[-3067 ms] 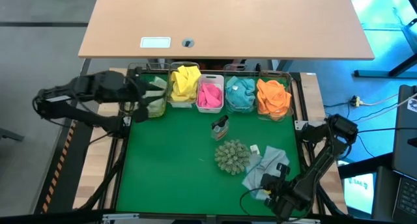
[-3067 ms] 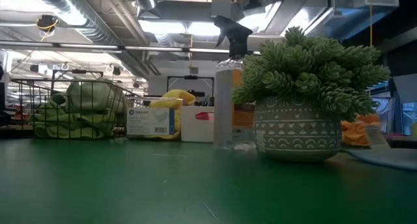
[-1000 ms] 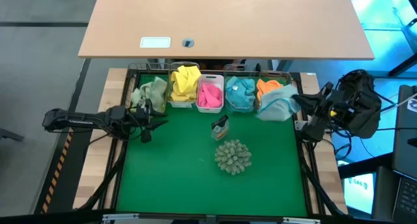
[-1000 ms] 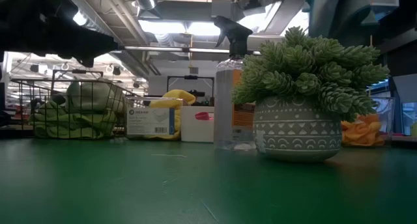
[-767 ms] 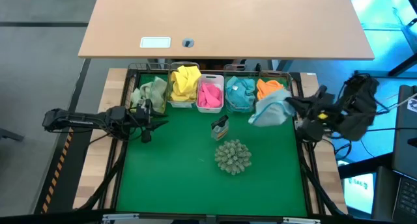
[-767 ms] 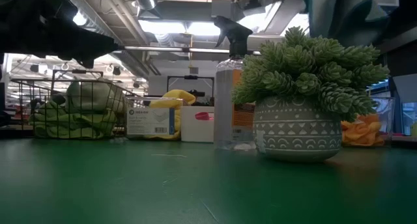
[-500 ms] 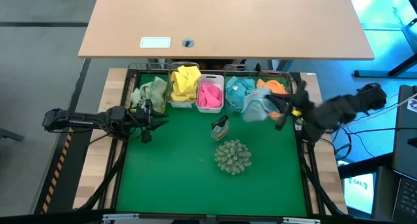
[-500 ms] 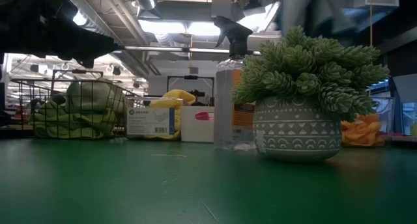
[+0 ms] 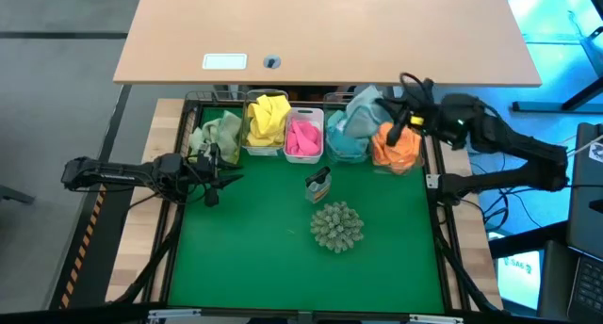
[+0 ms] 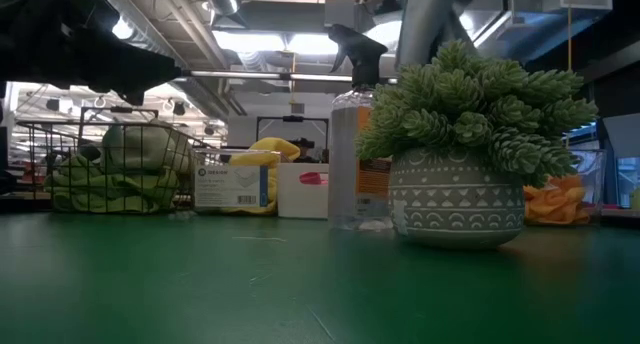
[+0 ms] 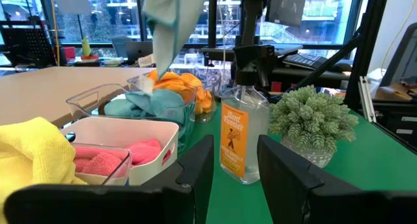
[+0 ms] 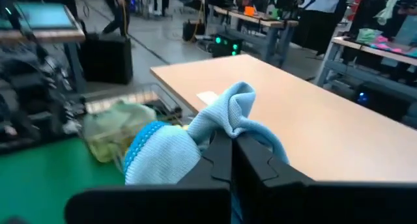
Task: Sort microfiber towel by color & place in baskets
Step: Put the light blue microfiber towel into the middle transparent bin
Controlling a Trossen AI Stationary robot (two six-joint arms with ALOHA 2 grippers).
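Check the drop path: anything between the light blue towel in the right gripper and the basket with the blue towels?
Nothing visible. The right gripper holds the light blue towel directly above the blue-towel basket, whose top is open. The spray bottle and potted plant stand nearer the table's middle, off the path. The left gripper waits at the left edge.

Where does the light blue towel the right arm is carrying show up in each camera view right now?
High view: light blue towel hangs over the blue-towel basket.
Low view: a pale blurred shape at top centre, above the plant; probably it.
Left wrist view: towel dangling above that basket.
Right wrist view: towel pinched in the right gripper.
Shared landmark: spray bottle.
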